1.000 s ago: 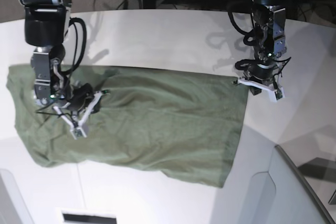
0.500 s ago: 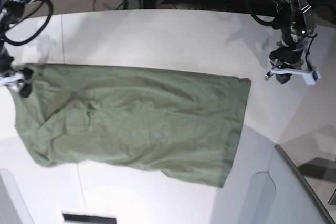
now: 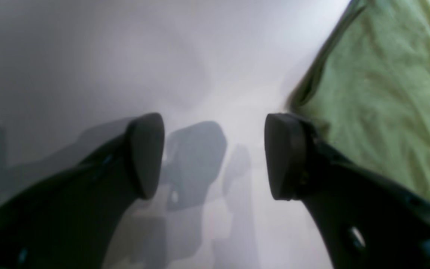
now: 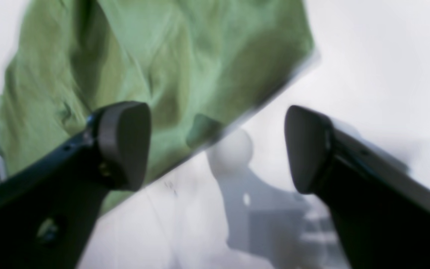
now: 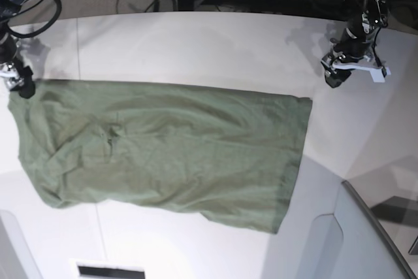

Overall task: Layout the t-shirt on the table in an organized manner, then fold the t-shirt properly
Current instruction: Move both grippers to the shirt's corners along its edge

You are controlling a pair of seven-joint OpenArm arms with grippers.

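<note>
T-shirt [image 5: 163,148] lies spread on the table [image 5: 196,44], wrinkled. Left gripper [image 3: 215,157]: jaws spread, empty, shirt edge just beside its right finger. Right gripper [image 4: 217,149]: jaws spread, empty, above the shirt's edge.

1. The left tool [image 5: 353,70] hangs above the worktop's far right corner area, on the right side of the base view, its dark wrist rising toward the far edge.
2. In the left wrist view the left tool [image 3: 215,157] has its two dark pads [image 3: 146,155] standing apart, with nothing between them.
3. The right tool [image 5: 16,80] sits at the worktop's left edge, mostly cut off by the base view's border; its arm reaches up to the far left corner.
4. In the right wrist view the right tool [image 4: 217,147] shows its pads [image 4: 125,144] spread wide, gripping nothing.
</note>
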